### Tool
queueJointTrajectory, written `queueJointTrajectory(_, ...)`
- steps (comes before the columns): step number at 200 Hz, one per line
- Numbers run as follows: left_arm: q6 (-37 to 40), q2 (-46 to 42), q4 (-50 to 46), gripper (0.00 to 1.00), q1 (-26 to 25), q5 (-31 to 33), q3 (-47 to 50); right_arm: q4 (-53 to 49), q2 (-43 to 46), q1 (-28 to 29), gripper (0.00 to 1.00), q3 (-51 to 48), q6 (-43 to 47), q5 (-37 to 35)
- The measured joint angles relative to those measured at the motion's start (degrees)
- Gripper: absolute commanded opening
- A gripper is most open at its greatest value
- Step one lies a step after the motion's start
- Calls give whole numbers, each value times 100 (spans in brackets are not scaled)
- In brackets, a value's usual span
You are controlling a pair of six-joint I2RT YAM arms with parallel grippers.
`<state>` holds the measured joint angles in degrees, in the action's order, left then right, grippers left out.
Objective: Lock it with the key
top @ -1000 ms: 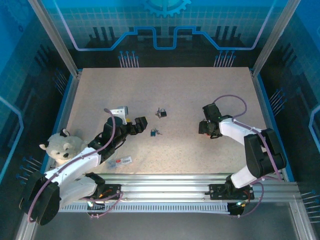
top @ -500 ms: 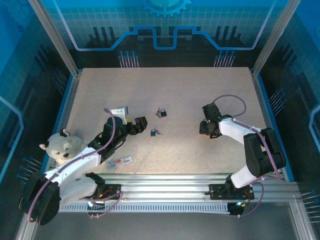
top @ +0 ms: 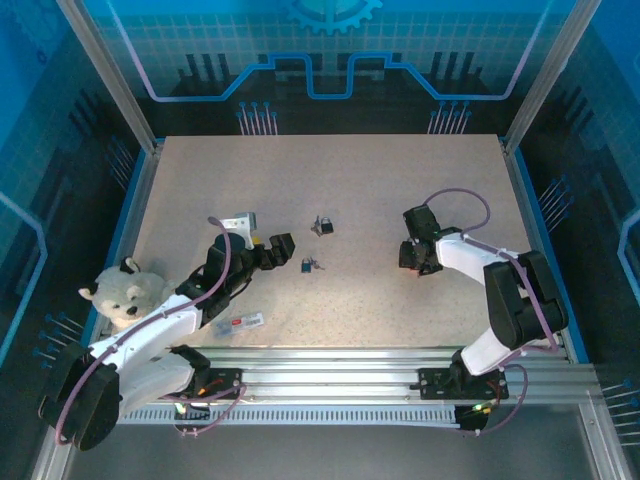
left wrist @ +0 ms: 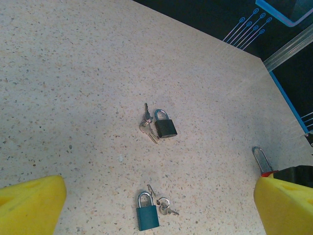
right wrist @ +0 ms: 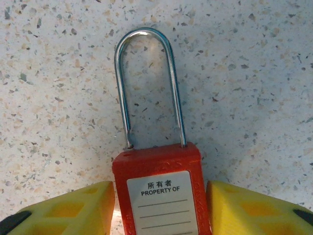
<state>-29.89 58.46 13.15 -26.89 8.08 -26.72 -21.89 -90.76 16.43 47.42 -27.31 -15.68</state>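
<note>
Tabletop (top: pixel 350 180) viewed from above, described from left to right. A white teddy bear (top: pixel 125 293) lay at the left edge, against the left arm. The left gripper (top: pixel 278 250) sat well above the surface with its jaws spread fully apart and nothing between them. Its yellow fingers (left wrist: pixel 29 203) framed the bottom corners of the left wrist view. Neither this gripper nor its arm had shifted from a second earlier. A clear packet (top: pixel 238 322) lay near the front rail, and a metal bracket (top: pixel 238 221) lay just beyond the gripper.

Toward the centre lay a black padlock (left wrist: pixel 165 126) with its keys (left wrist: pixel 146 128) just beside it. Nearer the arms lay a teal padlock (left wrist: pixel 146 211) with a second key ring (left wrist: pixel 164 206) close by. All four lay where they had been.

On the right, the right gripper (top: pixel 415 255) was lowered onto the red padlock (right wrist: pixel 161 191). This padlock lay flat on the surface with its long steel shackle (right wrist: pixel 146 88) pointing away from the wrist. The yellow pads (right wrist: pixel 63 208) sat on both sides of the red body, closing on it. Compared with the earlier frame, these jaws had narrowed and the wrist had edged slightly leftward.
</note>
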Motion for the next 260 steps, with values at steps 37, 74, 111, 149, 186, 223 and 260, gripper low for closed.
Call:
queueJointTrajectory(37,0,0,0,99,0,0,0,-17,-37,0,46,28,-2,24)
queueJointTrajectory(74,0,0,0,99,0,0,0,-37,-76,0,44,72,0,33)
queueJointTrajectory(111,0,0,0,99,2,-2,0,-63,-96,0,41,103,-2,33)
queueJointTrajectory(149,0,0,0,99,0,-37,0,-63,-109,0,35,136,4,33)
queueJointTrajectory(186,0,0,0,99,2,-39,0,-66,-109,0,29,142,20,31)
queueJointTrajectory(223,0,0,0,99,0,-39,0,-57,-103,4,24,138,24,28)
queueJointTrajectory(260,0,0,0,99,2,-39,0,48,184,111,22,-70,87,55)
